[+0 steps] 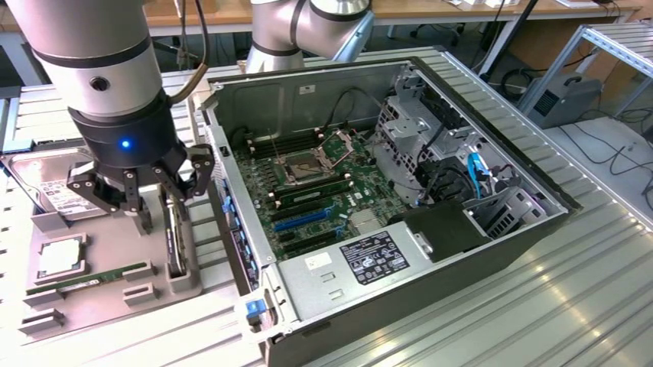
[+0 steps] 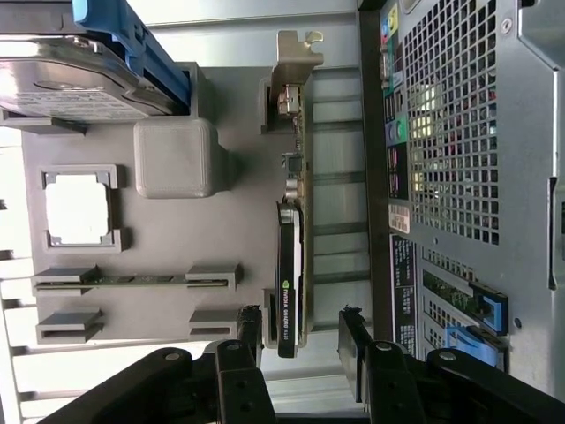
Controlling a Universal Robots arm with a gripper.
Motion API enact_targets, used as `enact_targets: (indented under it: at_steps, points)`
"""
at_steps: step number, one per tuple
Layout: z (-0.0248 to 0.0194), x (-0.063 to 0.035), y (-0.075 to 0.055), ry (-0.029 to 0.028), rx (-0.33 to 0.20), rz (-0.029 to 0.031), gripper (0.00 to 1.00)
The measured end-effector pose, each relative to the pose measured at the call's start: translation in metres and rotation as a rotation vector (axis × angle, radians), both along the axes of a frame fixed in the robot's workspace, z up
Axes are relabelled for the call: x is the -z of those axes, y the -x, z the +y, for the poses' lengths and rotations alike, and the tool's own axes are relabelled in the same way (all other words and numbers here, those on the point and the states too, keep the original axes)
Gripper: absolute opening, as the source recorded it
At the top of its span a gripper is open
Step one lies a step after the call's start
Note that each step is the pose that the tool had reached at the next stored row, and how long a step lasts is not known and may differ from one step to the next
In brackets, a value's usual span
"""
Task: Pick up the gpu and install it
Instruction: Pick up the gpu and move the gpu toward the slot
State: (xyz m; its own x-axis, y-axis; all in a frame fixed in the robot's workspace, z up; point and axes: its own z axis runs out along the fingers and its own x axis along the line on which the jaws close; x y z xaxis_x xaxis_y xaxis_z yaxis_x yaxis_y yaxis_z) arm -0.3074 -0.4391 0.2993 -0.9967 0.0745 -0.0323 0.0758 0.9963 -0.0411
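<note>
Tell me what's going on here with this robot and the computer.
A robot arm holds its gripper over a parts tray beside an open computer case. The gpu stands on edge in the tray, and the open fingers sit on either side of it with gaps, so it is not gripped or lifted yet. A hard drive and RAM stick lie in the tray.

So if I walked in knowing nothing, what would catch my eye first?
The big open computer case lies in the middle, its green board exposed. At the exterior view's left, the robot's gripper hangs open over a graphics card standing on edge in a grey tray.
</note>
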Motion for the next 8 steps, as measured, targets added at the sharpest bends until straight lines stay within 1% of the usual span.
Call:
enact_targets:
  at_steps: [8]
  points:
    - [0.0000, 0.0016, 0.0000, 0.0037, 0.000, 0.0000, 0.48]
